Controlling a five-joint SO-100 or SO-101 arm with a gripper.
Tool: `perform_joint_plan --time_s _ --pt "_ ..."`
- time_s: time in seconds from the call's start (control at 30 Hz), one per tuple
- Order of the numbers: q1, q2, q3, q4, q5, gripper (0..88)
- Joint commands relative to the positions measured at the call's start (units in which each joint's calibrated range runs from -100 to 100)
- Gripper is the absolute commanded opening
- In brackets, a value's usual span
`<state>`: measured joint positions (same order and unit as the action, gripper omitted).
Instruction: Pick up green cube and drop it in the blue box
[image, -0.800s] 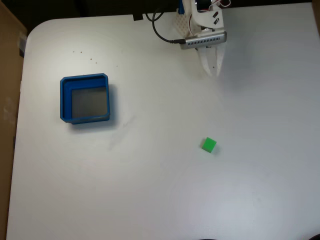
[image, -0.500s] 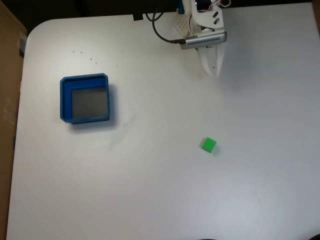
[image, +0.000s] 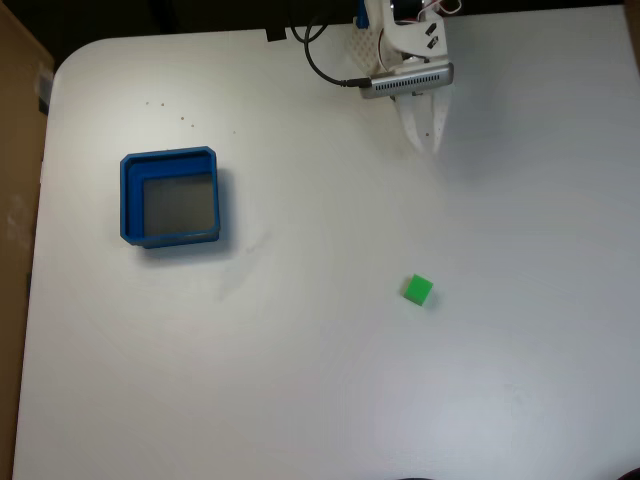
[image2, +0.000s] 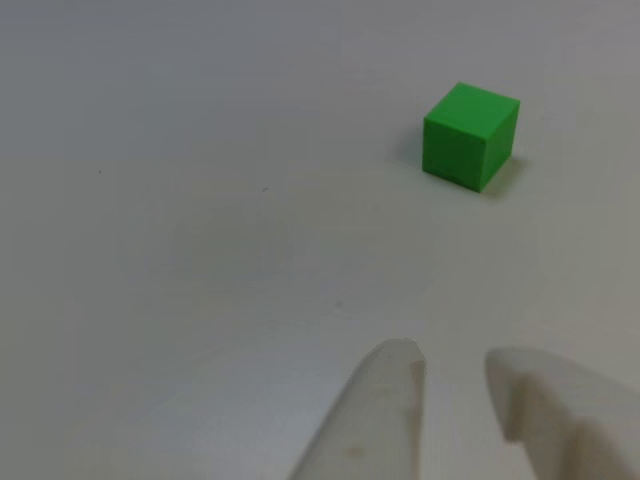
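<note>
- The arm (image: 400, 40) is cut off at the table's (image: 300, 400) far edge — only its lower part shows in the fixed view.
- Gripper (image: 428, 148) empty, its fingers (image2: 375, 420) a narrow gap apart.
- Cube (image: 418, 290) sits mid-table, well apart from the gripper — ahead of the fingertips.
- Box (image: 128, 200) lies near the left edge.

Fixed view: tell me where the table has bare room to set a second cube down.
Bare table lies between the blue box and the green cube, along the whole bottom edge, and right of the cube. It is tightest at the top, round the gripper and its cable.
</note>
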<state>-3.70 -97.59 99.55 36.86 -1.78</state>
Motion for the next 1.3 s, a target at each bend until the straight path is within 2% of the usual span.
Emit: perform_joint_plan --time_s 0.0,0.8,1.27 --pt "0.09 -0.83 0.0 -0.8 0.24 2.0" --pt "-0.28 0.76 -6.69 -1.63 0.24 2.0" --pt "-0.42 20.49 -21.96 -1.63 -0.1 2.0"
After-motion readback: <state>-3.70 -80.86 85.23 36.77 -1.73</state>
